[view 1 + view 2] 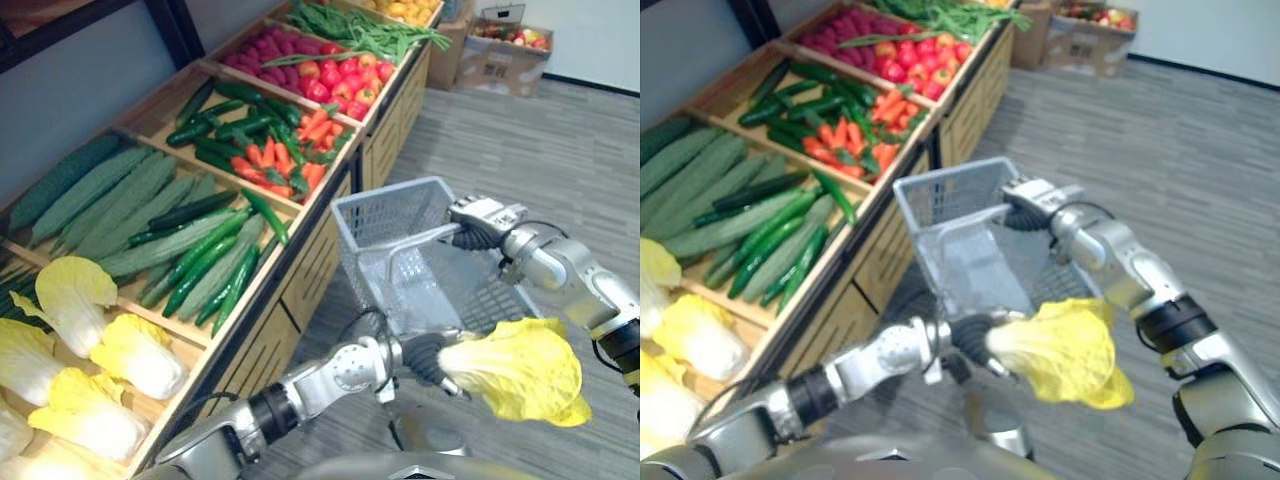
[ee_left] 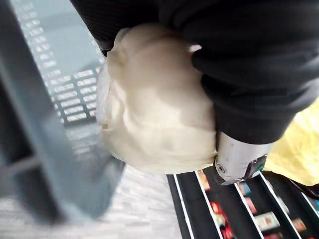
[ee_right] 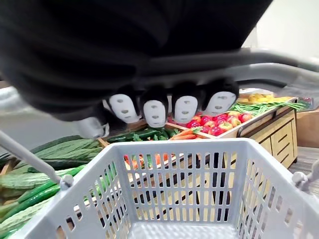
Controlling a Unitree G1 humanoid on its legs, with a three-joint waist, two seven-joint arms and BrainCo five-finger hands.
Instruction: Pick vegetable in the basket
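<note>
Well, the left hand (image 1: 425, 357) first: it is clamped round the white stalk end of a napa cabbage (image 1: 522, 370), with the yellow leaves fanning out away from the wrist. In the left wrist view the pale stalk sits deep in the dark-covered grip. The cabbage is in the air outside the basket (image 1: 372, 212), just off its near end on the robot's side.

Then the right hand (image 1: 480, 224): it is closed over the basket's handle (image 1: 425, 243) at the basket's right side and holds the grey mesh basket up by it. The right wrist view shows the fingers (image 3: 155, 112) curled over the bar, white tips pointing down toward the basket's open top.

Left of the basket stands a wooden produce stand (image 1: 312, 268), close alongside. Its bins, from nearest the basket outward:
- dark cucumbers (image 1: 205, 262) with paler, bumpy gourds (image 1: 110, 195)
- carrots (image 1: 290, 150) mixed with more cucumbers
- red fruit (image 1: 340, 80)
- green beans (image 1: 360, 35) at the far end

More cabbages (image 1: 75, 300) lie in the bin back toward the robot. Beyond the basket's far end, well apart, a cardboard box (image 1: 505, 50) sits on the grey floor (image 1: 500, 150).
</note>
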